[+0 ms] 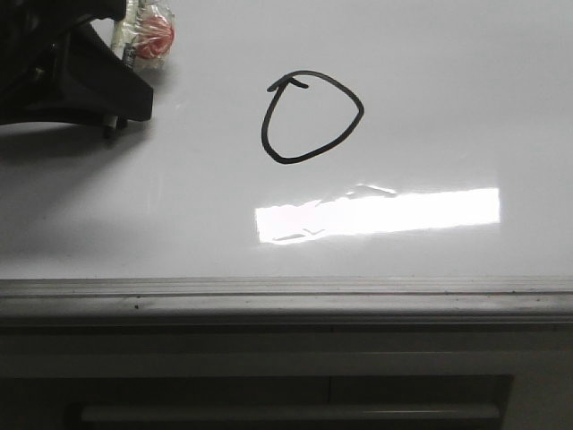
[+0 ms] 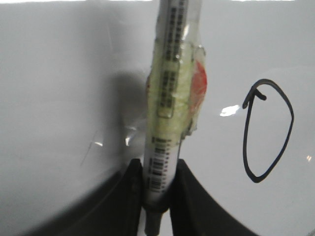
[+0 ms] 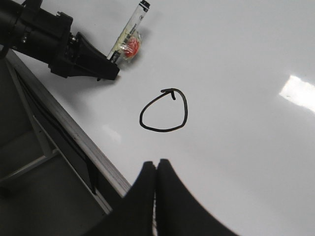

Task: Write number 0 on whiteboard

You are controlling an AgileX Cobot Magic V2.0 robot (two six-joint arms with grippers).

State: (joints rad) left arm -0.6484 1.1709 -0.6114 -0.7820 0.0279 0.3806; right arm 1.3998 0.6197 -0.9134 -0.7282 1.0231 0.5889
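The whiteboard point(image 1: 466, 107) bears the number 0 point(image 1: 312, 118) (loop closed). Left gripper point(image 2: 156, 179) grasps a marker point(image 2: 170, 93); right gripper point(image 3: 156, 169) clenched, empty.

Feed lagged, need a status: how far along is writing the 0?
Done: a closed black number 0 sits on the whiteboard. In hand: the left tool grips the marker, off to the loop's side. The right tool is shut, empty. Nothing visibly left.
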